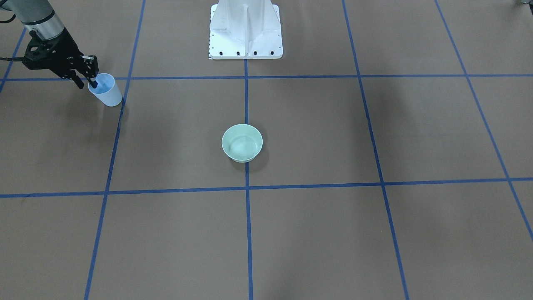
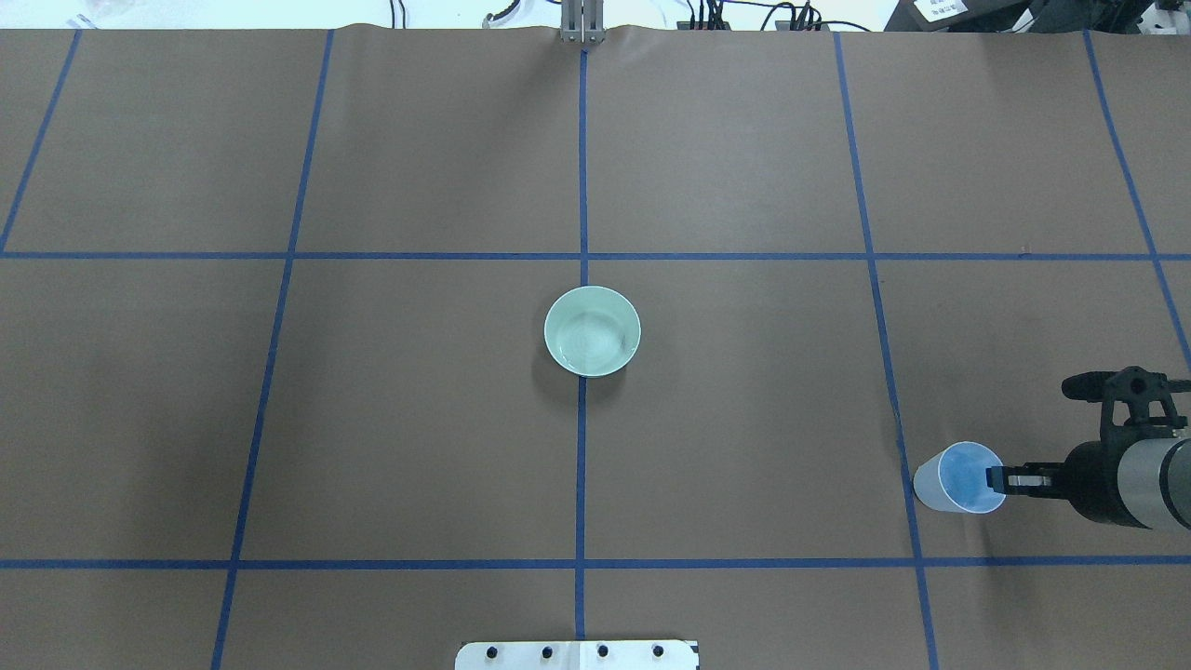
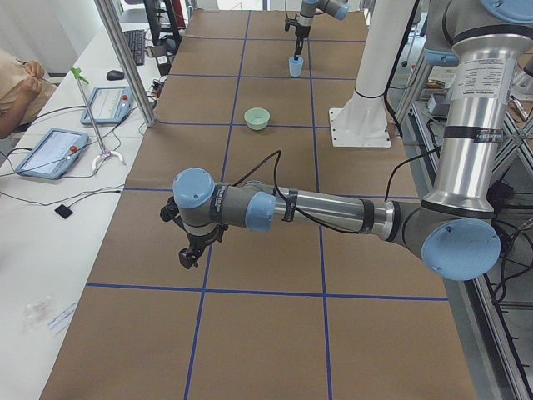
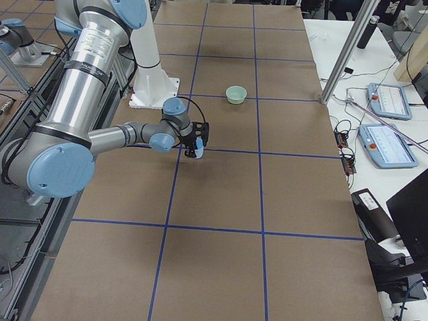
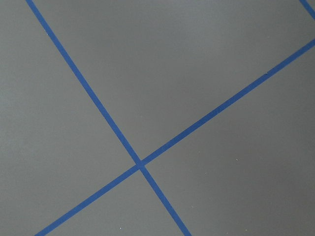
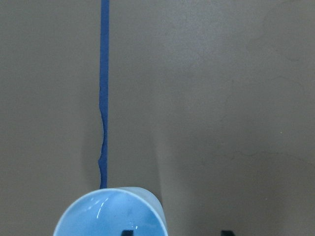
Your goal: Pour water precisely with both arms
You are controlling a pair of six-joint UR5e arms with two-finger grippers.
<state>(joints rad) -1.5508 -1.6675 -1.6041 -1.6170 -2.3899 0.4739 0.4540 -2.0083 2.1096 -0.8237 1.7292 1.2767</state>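
A light-blue cup (image 1: pixel 107 92) stands on the brown table on my right side, also seen in the overhead view (image 2: pixel 958 477). My right gripper (image 1: pixel 86 85) is open astride the cup's rim. One finger is inside the cup and the other hangs well outside the wall, as the right wrist view (image 6: pixel 176 232) shows. A pale green bowl (image 1: pixel 242 143) sits at the table's centre, with nothing to be seen in it. My left gripper (image 3: pixel 191 252) shows only in the exterior left view, well up over bare table far from both vessels. It is open.
The white pedestal (image 1: pixel 245 31) stands behind the bowl. Blue tape lines (image 5: pixel 140 164) cross the brown table. Beyond the far edge, in the exterior left view, are tablets (image 3: pixel 50 152), an aluminium post (image 3: pixel 125 58) and a person's arm (image 3: pixel 17 79).
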